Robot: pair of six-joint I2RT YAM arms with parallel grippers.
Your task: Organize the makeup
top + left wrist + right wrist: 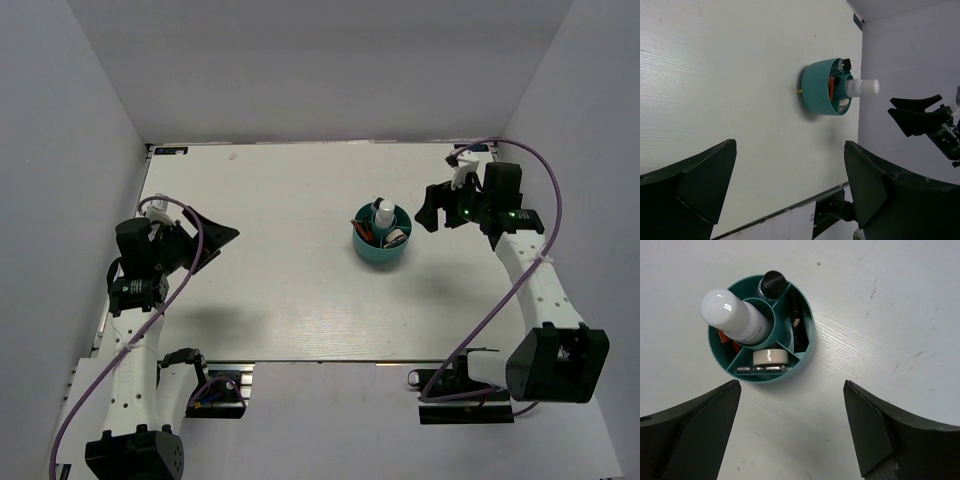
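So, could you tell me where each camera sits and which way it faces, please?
Top external: high behind the bases, looking down on the white table; both arms, left pincer, right pincer show.
Left wrist: low, looking across at the teal round divided cup's side; own fingers.
Right wrist: above the cup, looking down into it; own fingers.
Shared: all three show the cup.

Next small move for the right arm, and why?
Probably just back the right pincer away from the teal cup: it is open and empty, the bottle, sticks and compact all sit in the cup's compartments, and no makeup shows loose on the table.
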